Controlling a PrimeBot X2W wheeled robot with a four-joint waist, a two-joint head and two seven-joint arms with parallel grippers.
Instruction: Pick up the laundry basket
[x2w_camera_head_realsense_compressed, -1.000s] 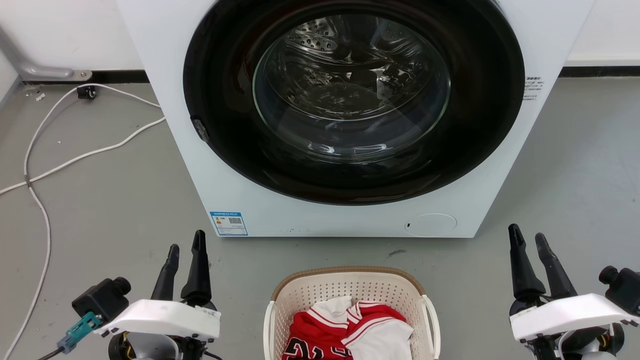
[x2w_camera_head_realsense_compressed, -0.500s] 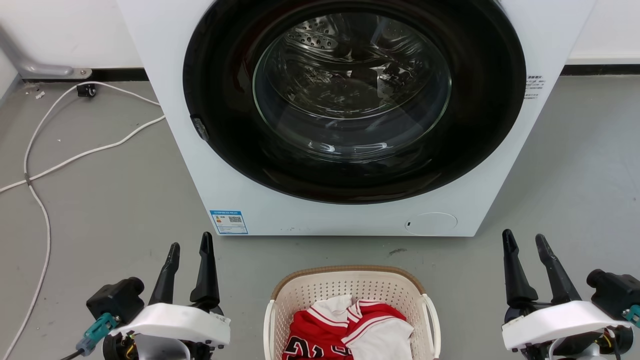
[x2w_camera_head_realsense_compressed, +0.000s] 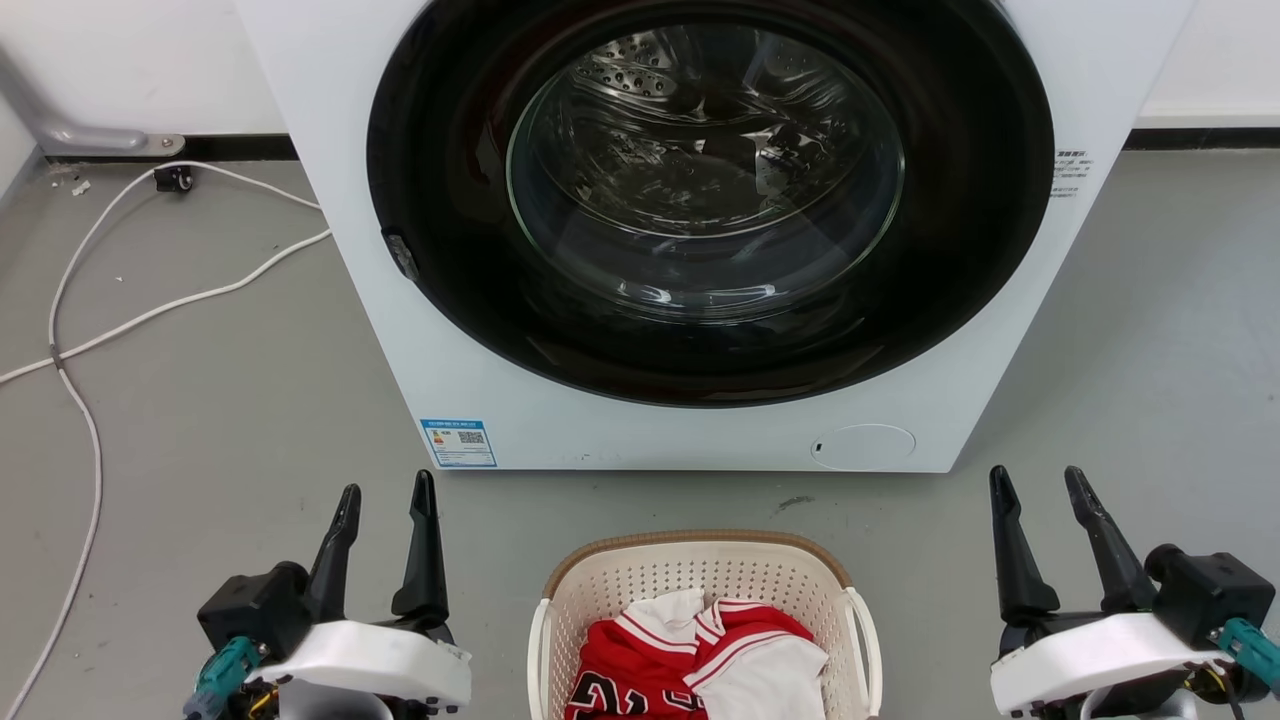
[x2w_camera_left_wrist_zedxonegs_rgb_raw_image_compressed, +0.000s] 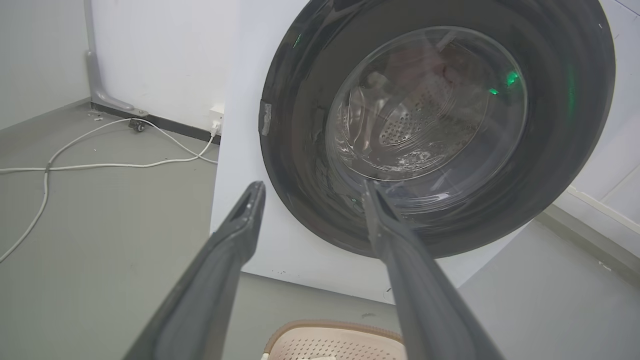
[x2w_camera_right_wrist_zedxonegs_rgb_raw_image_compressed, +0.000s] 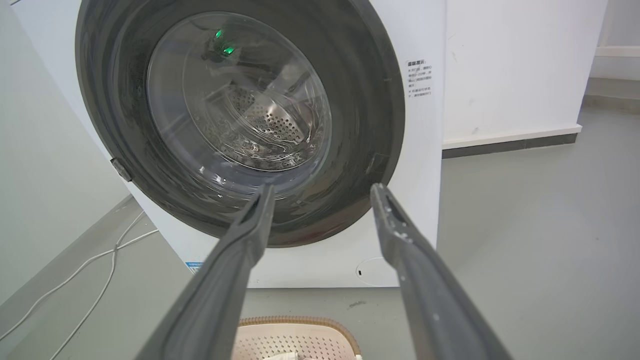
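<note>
The laundry basket, cream perforated plastic with a brown rim and white side handles, stands on the floor at the bottom centre of the head view, holding red and white clothes. Its far rim also shows low in the left wrist view and in the right wrist view. My left gripper is open to the basket's left, apart from it. To the basket's right my right gripper is open too, clear of the handle. Both point toward the washing machine.
A white washing machine with a shut round dark glass door stands just behind the basket. White cables trail over the grey floor at the left. Walls run behind the machine.
Both grippers have drawn inward toward the basket and slightly down the view, and their fingers have stayed wide open. The basket has not moved.
</note>
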